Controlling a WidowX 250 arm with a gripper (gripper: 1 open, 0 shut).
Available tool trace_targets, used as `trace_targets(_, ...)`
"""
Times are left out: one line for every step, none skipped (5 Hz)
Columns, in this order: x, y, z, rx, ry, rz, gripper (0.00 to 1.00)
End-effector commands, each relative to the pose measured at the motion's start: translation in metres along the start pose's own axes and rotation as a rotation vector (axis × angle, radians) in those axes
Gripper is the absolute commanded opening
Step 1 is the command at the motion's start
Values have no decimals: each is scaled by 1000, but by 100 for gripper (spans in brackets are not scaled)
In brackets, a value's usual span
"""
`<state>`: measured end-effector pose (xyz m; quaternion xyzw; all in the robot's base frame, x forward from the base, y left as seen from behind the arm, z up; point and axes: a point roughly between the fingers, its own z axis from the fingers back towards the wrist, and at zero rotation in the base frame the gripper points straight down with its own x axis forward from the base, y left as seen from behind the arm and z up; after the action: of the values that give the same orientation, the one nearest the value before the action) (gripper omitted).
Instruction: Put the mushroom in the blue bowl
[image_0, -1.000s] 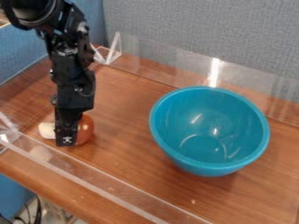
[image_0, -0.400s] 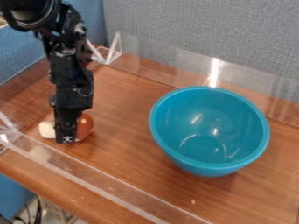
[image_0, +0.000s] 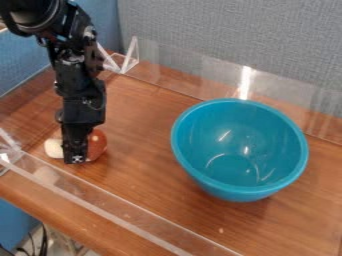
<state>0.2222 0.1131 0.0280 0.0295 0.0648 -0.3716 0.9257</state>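
The mushroom (image_0: 94, 147) rests on the wooden table at the left, its reddish-brown cap showing to the right of my fingers and its cream stem (image_0: 52, 148) poking out to the left. My black gripper (image_0: 78, 150) points straight down over it and is shut on the mushroom, with most of the cap hidden behind the fingers. The blue bowl (image_0: 241, 148), glossy turquoise and deep, stands upright and empty on the right half of the table, well apart from the gripper.
Clear acrylic walls (image_0: 80, 190) run along the table's front and back edges. A small clear stand (image_0: 127, 56) sits at the back left. Bare wood (image_0: 140, 130) lies between the mushroom and the bowl.
The fingers have closed in on the mushroom. The arm has shifted slightly, and the bowl has not moved.
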Motion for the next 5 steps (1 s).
trace_targets(-6,0,13,3,-19,63,0)
trace_targets(-6,-2,25,7,-37,99,0)
trace_targets(-5,-4,32,14,-49,105,0)
trace_targets(-5,-5,39,22,-59,102,0)
trace_targets(0,-9,49,36,-73,82,0)
